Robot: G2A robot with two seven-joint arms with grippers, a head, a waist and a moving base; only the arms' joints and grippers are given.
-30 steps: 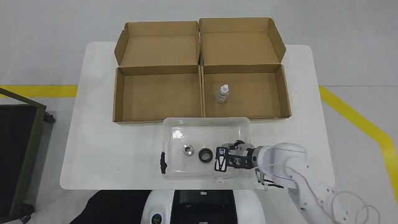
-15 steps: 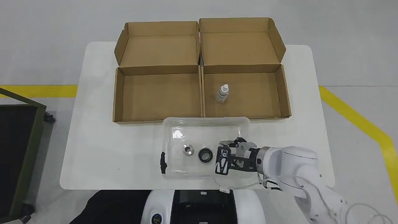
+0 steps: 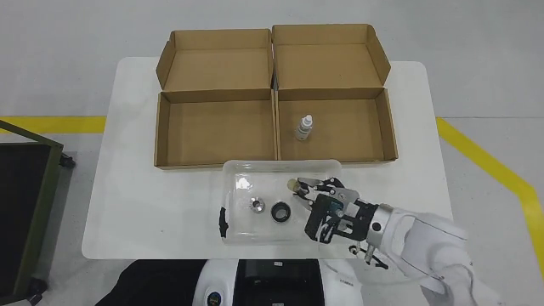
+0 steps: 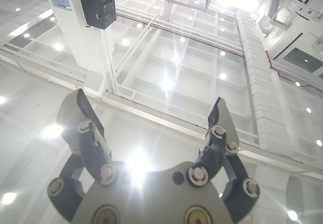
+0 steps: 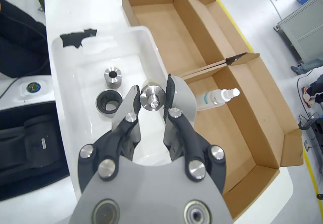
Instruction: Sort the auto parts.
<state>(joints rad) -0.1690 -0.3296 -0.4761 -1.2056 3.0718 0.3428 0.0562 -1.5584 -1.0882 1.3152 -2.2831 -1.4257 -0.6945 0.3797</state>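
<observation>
Above the clear plastic bin (image 5: pixel 75 76), a silver stepped metal cylinder (image 5: pixel 151 102) is pinched in the right end effector (image 5: pixel 151 95), apparently raised off the floor for carrying. A black ring (image 5: pixel 109 103) and a grey slotted collet (image 5: pixel 113 77) lie inside the bin. Beyond its far rim, two open brown cardboard boxes (image 5: pixel 156 20) offer room, and one holds a white spray bottle (image 5: pixel 217 97). The left end effector (image 4: pixel 151 111) is spread and empty.
</observation>
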